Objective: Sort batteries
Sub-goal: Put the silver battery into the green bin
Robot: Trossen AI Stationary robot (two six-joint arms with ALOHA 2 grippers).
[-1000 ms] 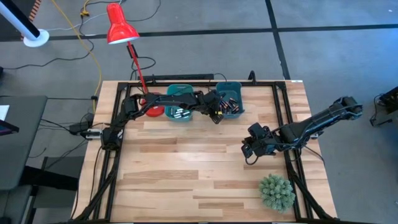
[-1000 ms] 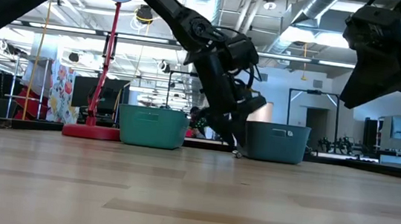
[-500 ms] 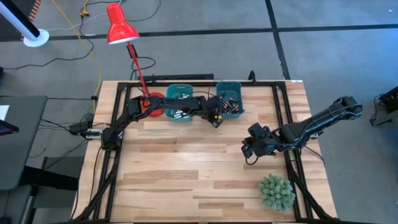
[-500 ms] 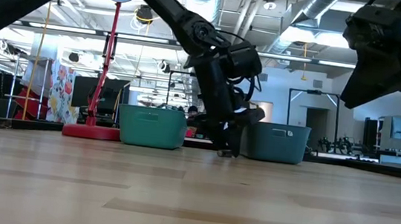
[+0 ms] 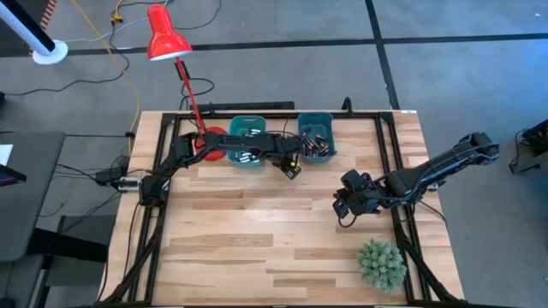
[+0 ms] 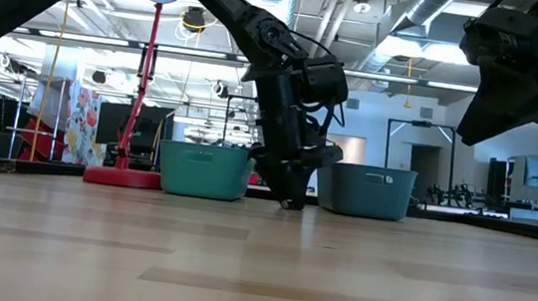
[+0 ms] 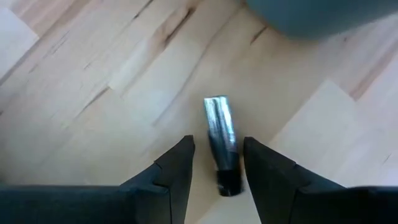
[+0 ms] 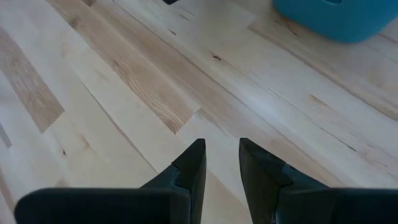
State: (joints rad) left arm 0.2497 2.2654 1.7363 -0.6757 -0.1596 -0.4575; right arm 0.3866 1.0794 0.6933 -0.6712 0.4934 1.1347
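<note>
The left hand (image 5: 293,168) has slid back from the right bin (image 5: 315,137), now low over the worktop (image 5: 257,239), fingers spread astride a silvery battery (image 7: 219,140) lying there. Right hand (image 5: 345,205) unmoved, fingers apart.

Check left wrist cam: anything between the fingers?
Yes: one silvery battery lies on the table between the left gripper's open fingers, per the left wrist view.

- Pale wooden table (image 5: 257,248), planks lengthwise.
- Two teal bins (image 5: 247,141) side by side at far edge.
- Red lamp base (image 5: 211,144) just beside them.
- Loose silvery battery (image 7: 221,142) lay near bins.
- Green plant ball (image 5: 380,263) at near right corner.
</note>
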